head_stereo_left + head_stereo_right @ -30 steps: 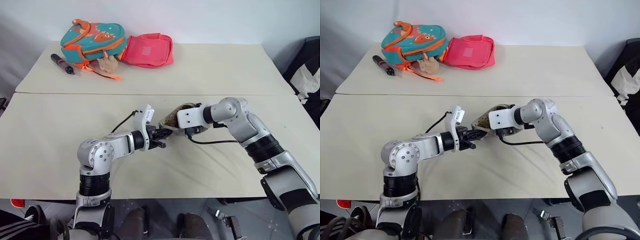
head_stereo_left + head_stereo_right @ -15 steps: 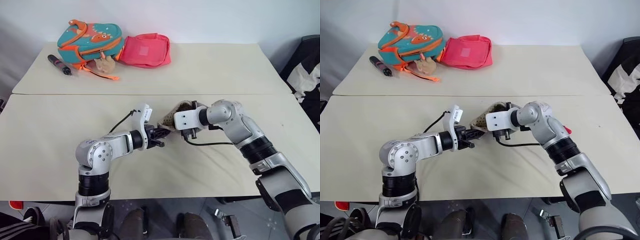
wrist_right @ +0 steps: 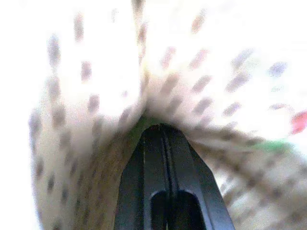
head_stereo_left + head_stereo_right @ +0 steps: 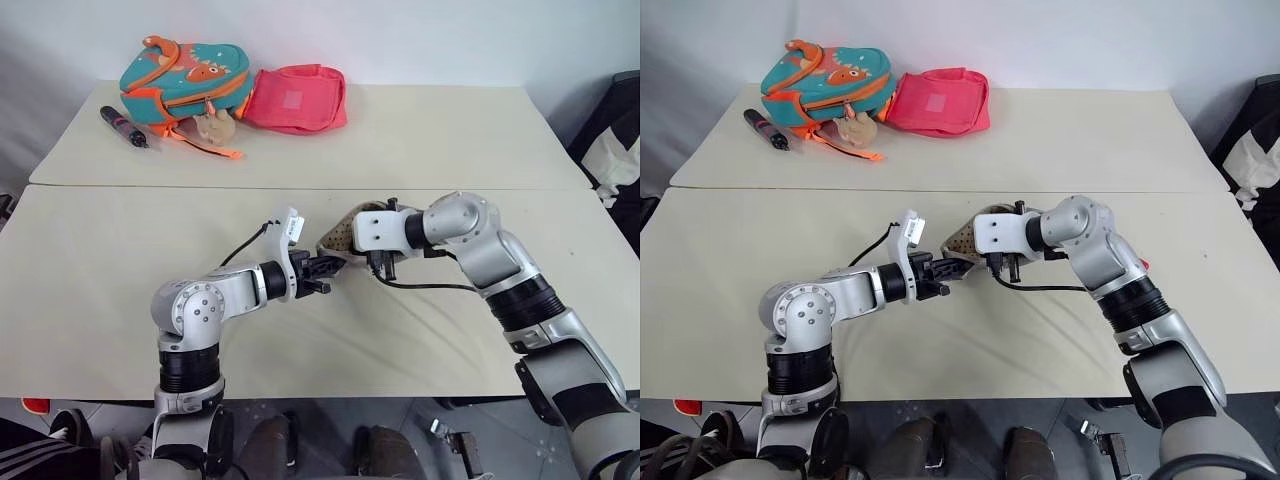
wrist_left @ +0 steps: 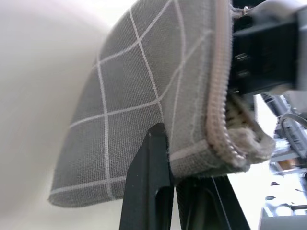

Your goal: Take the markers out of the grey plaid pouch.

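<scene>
The grey plaid pouch [image 4: 338, 238] hangs just above the near table, between my two hands. My left gripper [image 4: 322, 269] is shut on its lower corner, beside the zip edge [image 5: 218, 96]. My right gripper [image 3: 163, 127] is shut, its tip deep inside the pouch against the spotted lining [image 3: 96, 96]. A faint green tinge shows at that tip, and blurred green [image 3: 274, 144] and red [image 3: 299, 121] spots lie off to one side in the lining. I cannot make out a whole marker or tell whether one is held.
On the far table lie a teal-and-orange backpack [image 4: 185, 78], a pink-red fabric pouch [image 4: 296, 99] and a thick black pen [image 4: 124, 128]. A seam [image 4: 150, 186] divides the two tables. A dark object [image 4: 620, 140] stands past the right edge.
My right hand has risen a little, moved slightly away from me and rolled at the pouch's mouth. The left hand has kept its grip on the pouch and stayed put.
</scene>
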Action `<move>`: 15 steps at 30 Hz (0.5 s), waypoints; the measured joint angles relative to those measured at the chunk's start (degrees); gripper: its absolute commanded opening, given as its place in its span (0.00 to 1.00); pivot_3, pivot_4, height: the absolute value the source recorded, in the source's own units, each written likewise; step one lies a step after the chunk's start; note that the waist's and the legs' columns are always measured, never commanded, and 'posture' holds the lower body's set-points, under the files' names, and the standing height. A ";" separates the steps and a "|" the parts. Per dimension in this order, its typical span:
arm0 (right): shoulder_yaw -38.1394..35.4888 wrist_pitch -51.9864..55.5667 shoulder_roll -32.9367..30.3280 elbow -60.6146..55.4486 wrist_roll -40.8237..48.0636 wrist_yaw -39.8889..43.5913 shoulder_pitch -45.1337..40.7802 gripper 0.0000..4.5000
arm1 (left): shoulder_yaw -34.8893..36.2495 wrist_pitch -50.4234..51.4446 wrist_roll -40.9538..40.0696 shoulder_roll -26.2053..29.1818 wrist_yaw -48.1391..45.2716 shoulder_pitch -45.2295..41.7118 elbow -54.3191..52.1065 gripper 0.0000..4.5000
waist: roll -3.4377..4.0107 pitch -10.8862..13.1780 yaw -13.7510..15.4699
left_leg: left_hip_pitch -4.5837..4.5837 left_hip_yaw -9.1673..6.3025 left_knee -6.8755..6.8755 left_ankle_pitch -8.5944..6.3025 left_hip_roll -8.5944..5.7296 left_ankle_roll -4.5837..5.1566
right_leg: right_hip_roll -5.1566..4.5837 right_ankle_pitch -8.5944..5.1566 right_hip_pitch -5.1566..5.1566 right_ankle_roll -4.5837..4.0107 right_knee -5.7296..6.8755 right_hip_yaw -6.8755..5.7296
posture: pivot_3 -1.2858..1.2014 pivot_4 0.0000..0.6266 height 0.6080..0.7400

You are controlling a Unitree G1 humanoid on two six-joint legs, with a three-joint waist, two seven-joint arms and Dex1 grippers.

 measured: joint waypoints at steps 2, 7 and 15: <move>-1.16 4.72 -1.54 -3.13 2.74 2.63 -0.10 0.09 | 3.69 3.34 -3.27 -0.53 -0.51 -1.11 0.09 0.00 | -0.01 0.02 0.12 | 0.01 -0.01 0.03 -0.02 0.00 0.01 | -0.01 0.00 0.02 0.00 -0.02 0.00 | 0.52 0.24 1.00; -0.32 10.43 -6.85 -7.64 5.42 8.10 -0.31 0.42 | 7.21 9.04 -10.71 0.78 -1.39 -1.95 1.40 0.00 | 0.00 0.03 0.22 | 0.03 0.01 0.02 -0.10 -0.01 -0.12 | -0.01 0.00 0.00 0.00 -0.01 0.07 | 0.52 0.24 1.00; 6.23 6.94 -10.04 -8.35 1.33 10.13 0.66 0.56 | 2.09 9.78 -16.95 4.64 -0.80 0.59 3.89 0.00 | 0.00 0.03 -0.05 | 0.04 0.15 0.02 -0.19 0.00 -0.27 | 0.03 0.00 -0.06 0.00 0.02 0.29 | 0.52 0.24 1.00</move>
